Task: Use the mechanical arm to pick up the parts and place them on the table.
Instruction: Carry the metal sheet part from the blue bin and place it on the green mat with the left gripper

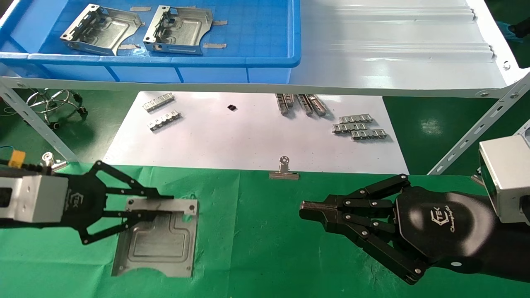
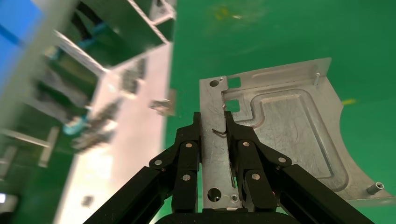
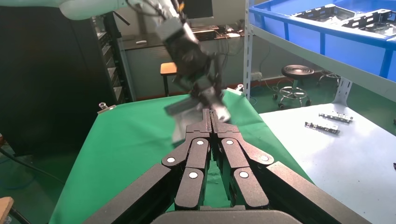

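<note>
Green cloth covers the bench (image 1: 256, 231), wrinkled in places and held at its far edge by a silver binder clip (image 1: 284, 169). Beyond it lies a white sheet (image 1: 248, 136), and above that a glossy white shelf (image 1: 393, 54) carries a blue bin (image 1: 265, 45).

Two of the parts sit inside the bin side by side, one on the left (image 1: 99, 29) and one on the right (image 1: 179, 30), both tilted with their notched rims up.

On the robot's right, the right gripper (image 1: 304, 209) hangs high over the green cloth with nothing in it; the right wrist view shows its fingers (image 3: 204, 122) pressed together at the tips.

On the robot's left, the left gripper (image 1: 167, 205) holds a third part (image 1: 159, 244), lifted well above the cloth near the front left of the bench. The left wrist view shows its fingers (image 2: 197, 126) closed on the raised rim strip of this part (image 2: 289, 126), one on each side, beside the square cut-outs and the embossed channel.

Small silver linked strips are scattered on the white sheet: a pair to the left (image 1: 159, 108), a cluster near the middle under the shelf edge (image 1: 300, 103), and another group to the right (image 1: 359, 127). A tiny black piece (image 1: 232, 107) lies between them.
</note>
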`<state>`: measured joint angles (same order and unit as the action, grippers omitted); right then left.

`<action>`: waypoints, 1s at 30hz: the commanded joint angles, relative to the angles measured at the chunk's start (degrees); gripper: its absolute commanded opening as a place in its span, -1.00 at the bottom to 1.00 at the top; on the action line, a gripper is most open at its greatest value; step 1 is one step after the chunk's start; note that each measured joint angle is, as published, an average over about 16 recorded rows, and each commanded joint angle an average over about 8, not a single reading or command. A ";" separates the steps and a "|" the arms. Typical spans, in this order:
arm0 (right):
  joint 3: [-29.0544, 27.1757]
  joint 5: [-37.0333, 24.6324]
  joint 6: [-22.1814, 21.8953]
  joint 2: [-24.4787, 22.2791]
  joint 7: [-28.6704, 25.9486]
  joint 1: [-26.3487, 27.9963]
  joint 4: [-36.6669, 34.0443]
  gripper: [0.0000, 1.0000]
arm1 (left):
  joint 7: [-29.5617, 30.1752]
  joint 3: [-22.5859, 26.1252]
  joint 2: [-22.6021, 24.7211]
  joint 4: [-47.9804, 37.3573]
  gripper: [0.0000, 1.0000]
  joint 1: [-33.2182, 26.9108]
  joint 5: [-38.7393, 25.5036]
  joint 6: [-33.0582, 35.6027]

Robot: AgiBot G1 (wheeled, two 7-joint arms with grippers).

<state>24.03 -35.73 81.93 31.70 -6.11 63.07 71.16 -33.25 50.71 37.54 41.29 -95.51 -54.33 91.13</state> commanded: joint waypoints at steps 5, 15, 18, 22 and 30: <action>0.00 0.00 0.00 0.00 0.00 0.00 0.00 -1.00 | -3.89 5.04 1.11 -3.00 -1.00 1.72 -0.93 -0.61; 0.00 0.00 0.00 0.00 0.00 0.00 0.00 -1.00 | -10.77 7.48 7.07 -13.33 -1.00 2.91 -3.92 -5.34; 0.00 0.00 0.00 0.00 0.00 0.00 0.00 -1.00 | -12.68 7.44 8.35 -15.38 -1.00 3.31 -4.18 -6.76; 0.00 0.00 0.00 0.00 0.00 0.00 0.00 -1.00 | -14.92 7.33 9.60 -17.49 -1.00 3.64 -4.40 -8.29; 0.00 0.00 0.00 0.00 0.00 0.00 0.00 -1.00 | -18.28 7.02 11.17 -20.41 0.61 4.08 -4.45 -10.40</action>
<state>24.03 -35.73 81.93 31.70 -6.11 63.07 71.16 -51.34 57.74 48.62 21.03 -91.50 -58.76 80.96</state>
